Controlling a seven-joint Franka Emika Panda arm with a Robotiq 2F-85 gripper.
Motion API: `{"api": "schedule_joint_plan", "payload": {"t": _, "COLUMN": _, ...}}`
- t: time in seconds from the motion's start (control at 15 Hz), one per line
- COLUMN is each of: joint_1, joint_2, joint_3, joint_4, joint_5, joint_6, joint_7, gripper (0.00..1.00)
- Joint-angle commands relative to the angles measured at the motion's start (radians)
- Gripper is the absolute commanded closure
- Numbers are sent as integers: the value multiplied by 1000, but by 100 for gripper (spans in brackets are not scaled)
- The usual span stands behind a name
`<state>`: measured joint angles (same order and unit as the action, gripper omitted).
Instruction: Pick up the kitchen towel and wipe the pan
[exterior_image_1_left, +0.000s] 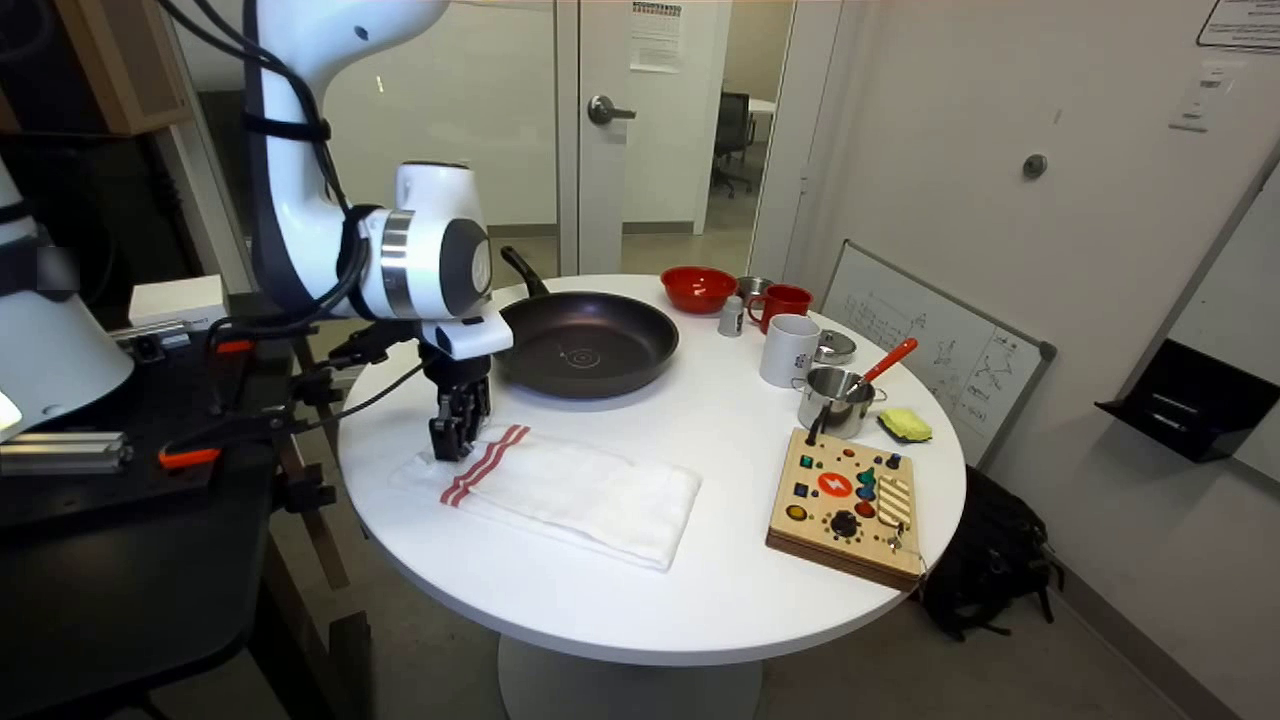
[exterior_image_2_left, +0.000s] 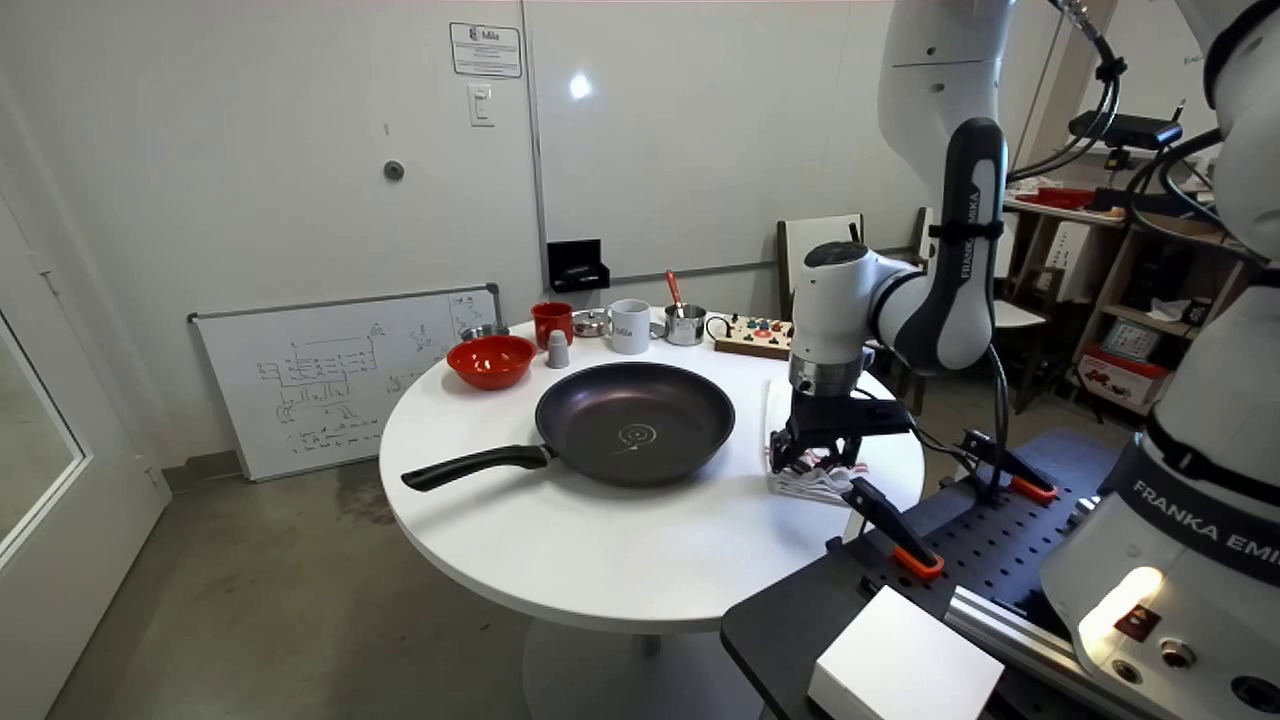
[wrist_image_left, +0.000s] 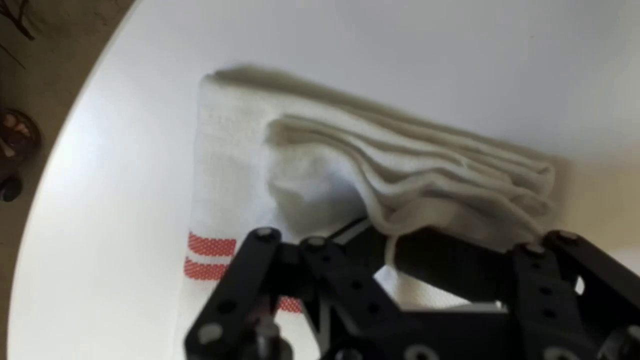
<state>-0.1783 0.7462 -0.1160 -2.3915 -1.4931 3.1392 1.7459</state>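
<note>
Handling the towel (exterior_image_1_left: 600, 495), by the look of it, and not yet wiping: clenching the hand (wrist_image_left: 392, 248) on a bunched fold of it just below the centre of the wrist view, while leaving the rest lying flat on the worktop (exterior_image_1_left: 745, 450), low and left of centre in an exterior view. Next, probably calling for opening the hand, leaving the towel on the worktop beside the pan (exterior_image_1_left: 590, 345), near the centre of that same frame, and rising clear.

The white, red-striped towel (exterior_image_1_left: 590, 500) lies folded, one end bunched, near the round black pan (exterior_image_1_left: 590, 345).
</note>
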Motion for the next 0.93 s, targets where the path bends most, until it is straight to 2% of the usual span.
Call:
{"api": "schedule_joint_plan", "payload": {"t": 0.0, "joint_1": 42, "joint_2": -111, "joint_3": 5, "joint_4": -69, "joint_5": -17, "joint_6": -26, "joint_7": 17, "gripper": 96}}
{"api": "schedule_joint_plan", "payload": {"t": 0.47, "joint_1": 88, "joint_2": -208, "joint_3": 5, "joint_4": -121, "joint_5": -6, "joint_6": -56, "joint_7": 1, "gripper": 96}}
{"api": "schedule_joint_plan", "payload": {"t": 0.87, "joint_1": 84, "joint_2": -148, "joint_3": 13, "joint_4": -109, "joint_5": 4, "joint_6": -60, "joint_7": -25, "gripper": 97}}
